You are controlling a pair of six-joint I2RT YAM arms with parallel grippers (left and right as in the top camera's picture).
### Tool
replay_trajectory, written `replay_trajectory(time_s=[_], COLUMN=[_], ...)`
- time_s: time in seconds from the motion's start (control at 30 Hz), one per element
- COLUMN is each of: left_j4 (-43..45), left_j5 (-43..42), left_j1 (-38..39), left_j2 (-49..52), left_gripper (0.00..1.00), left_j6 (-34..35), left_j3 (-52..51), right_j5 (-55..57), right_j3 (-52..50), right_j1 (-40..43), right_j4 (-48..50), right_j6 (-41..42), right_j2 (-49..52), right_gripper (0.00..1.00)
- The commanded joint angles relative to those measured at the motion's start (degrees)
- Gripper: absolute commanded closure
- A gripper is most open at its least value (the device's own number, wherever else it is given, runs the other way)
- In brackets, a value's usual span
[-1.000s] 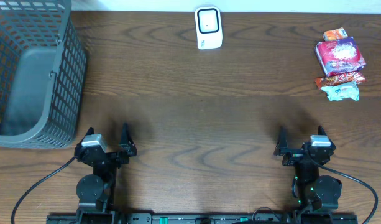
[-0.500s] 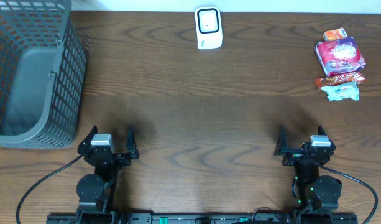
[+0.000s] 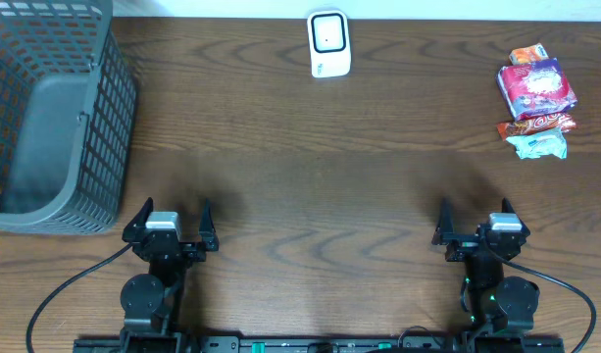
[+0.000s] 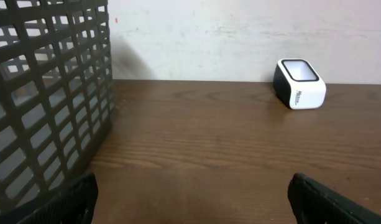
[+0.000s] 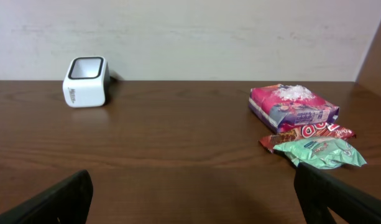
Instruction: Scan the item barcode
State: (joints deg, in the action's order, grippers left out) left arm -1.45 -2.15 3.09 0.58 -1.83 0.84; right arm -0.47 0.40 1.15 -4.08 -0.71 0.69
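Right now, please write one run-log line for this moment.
left hand: open, empty | right hand: open, empty | scanner: far edge | snack packs: far right, not grasped

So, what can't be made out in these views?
- Barcodes: none readable on the snack pile, in the overhead or right wrist view; the print is too small.
- Orange packet: partly under the purple pack in the overhead view, hidden behind it in the right wrist view.
- Basket: cut off by frame edges in the overhead and left wrist views.
- Scanner: its label is too small to read.
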Motion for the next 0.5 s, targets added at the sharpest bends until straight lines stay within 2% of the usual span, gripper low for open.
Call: replay_trajectory(time_s=[0.0, 0.47], left_j4=[-2.8, -2.8], left_j5=[2.8, 2.6], left_j1=[-0.3, -1.4], left_j2=[-0.5, -0.5], left_gripper=[0.02, 0.02], left_j6=[-0.9, -0.9], left_j3=[-0.6, -0.6], right_j5=[0.1, 0.1], right_j3=[-0.1, -0.1], right_j1=[-0.5, -0.5], right_j4=[-0.2, -0.2], right_j6=[-0.6, -0.6], right_j2=[-0.4, -0.3], right_gripper=[0.01, 0.01])
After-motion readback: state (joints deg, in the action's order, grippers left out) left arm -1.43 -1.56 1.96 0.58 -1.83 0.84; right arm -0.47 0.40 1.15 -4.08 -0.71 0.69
